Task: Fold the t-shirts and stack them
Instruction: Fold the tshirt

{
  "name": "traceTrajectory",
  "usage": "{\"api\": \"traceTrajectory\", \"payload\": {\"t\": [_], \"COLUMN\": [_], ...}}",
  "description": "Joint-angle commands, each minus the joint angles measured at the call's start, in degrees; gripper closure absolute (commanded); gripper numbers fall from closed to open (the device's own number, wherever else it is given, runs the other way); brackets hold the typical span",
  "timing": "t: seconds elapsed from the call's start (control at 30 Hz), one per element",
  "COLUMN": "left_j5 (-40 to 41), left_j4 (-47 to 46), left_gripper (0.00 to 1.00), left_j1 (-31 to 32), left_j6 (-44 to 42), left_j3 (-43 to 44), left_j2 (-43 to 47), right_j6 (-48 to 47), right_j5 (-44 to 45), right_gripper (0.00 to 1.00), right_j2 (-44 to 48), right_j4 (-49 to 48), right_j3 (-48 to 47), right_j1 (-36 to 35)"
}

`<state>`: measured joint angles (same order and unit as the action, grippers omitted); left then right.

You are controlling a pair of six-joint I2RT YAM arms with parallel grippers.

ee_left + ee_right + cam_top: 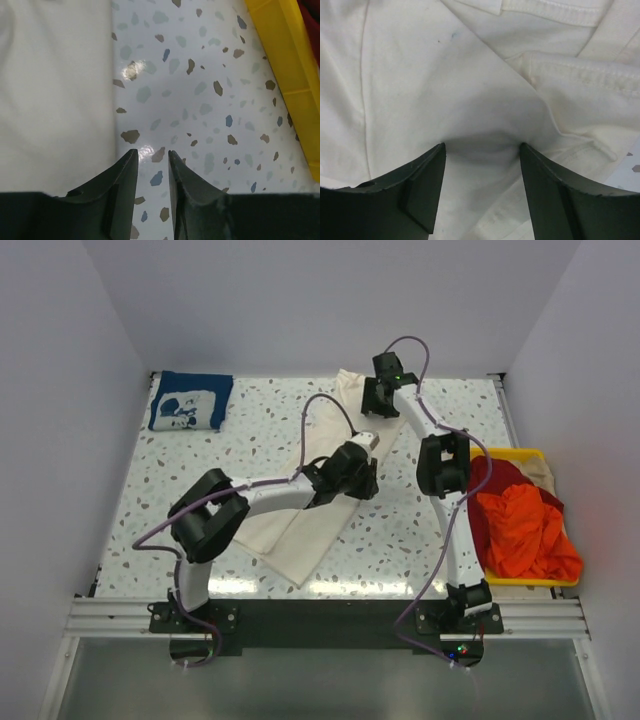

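The large cream t-shirt [300,530] lies as a long folded strip running diagonally across the table's middle. My left gripper [368,443] hovers just past its right edge. In the left wrist view the left gripper [152,152] stands slightly open over bare speckled table, with the cream t-shirt [55,90] to its left. My right gripper [375,400] is at the strip's far end. In the right wrist view the right gripper [482,145] is wide open, its tips pressing on puckered cream t-shirt [430,75]. A folded navy t-shirt [190,400] with white print lies at the far left.
A yellow bin [510,453] at the right edge holds an orange-red t-shirt [525,530], a dark red cloth [490,480] and a beige t-shirt [545,475]. The bin's wall [285,55] shows in the left wrist view. White walls enclose the table.
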<state>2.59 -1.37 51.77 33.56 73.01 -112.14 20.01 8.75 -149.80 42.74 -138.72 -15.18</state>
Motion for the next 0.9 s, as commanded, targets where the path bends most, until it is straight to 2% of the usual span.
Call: {"api": "traceTrajectory", "payload": {"t": [0.0, 0.13, 0.23, 0.4, 0.53, 0.67, 0.77, 0.87], "left_j5": [0.2, 5.8, 8.3, 9.5, 12.1, 15.0, 17.0, 15.4], "left_j4": [3.5, 6.1, 9.2, 10.7, 13.2, 14.7, 15.3, 14.2], "left_gripper": [0.64, 0.63, 0.63, 0.62, 0.62, 0.63, 0.64, 0.65], "left_j1": [-4.9, -7.5, -7.3, -6.2, -3.4, -0.3, 1.8, 3.9], "left_j6": [-3.0, -7.8, -9.3, -8.8, -7.5, -6.0, -4.7, -2.5], "left_j3": [-0.2, -10.3, -15.6, -21.7, -25.3, -27.4, -27.9, -28.5], "left_j2": [7.1, 14.9, 19.4, 25.4, 26.9, 27.3, 25.5, 23.0], "right_j6": [-1.5, -0.7, 1.4, 4.2, 6.4, 7.2, 7.3, 6.9], "right_j5": [-7.6, -7.0, -7.0, -2.0, -1.5, -1.5, -1.6, -2.0], "right_gripper": [0.34, 0.26, 0.25, 0.23, 0.23, 0.23, 0.24, 0.24], "right_j2": [-1.2, 4.3, 7.6, 15.8, 22.3, 24.5, 23.4, 21.6], "right_j4": [1.8, -3.5, -3.4, -6.7, -10.0, -12.4, -12.9, -13.0], "right_j3": [-0.9, 2.9, 3.5, 15.6, 25.0, 32.5, 33.7, 33.2], "right_j1": [-1.0, -2.3, -3.4, -6.0, -6.9, -7.4, -7.4, -7.4]}}
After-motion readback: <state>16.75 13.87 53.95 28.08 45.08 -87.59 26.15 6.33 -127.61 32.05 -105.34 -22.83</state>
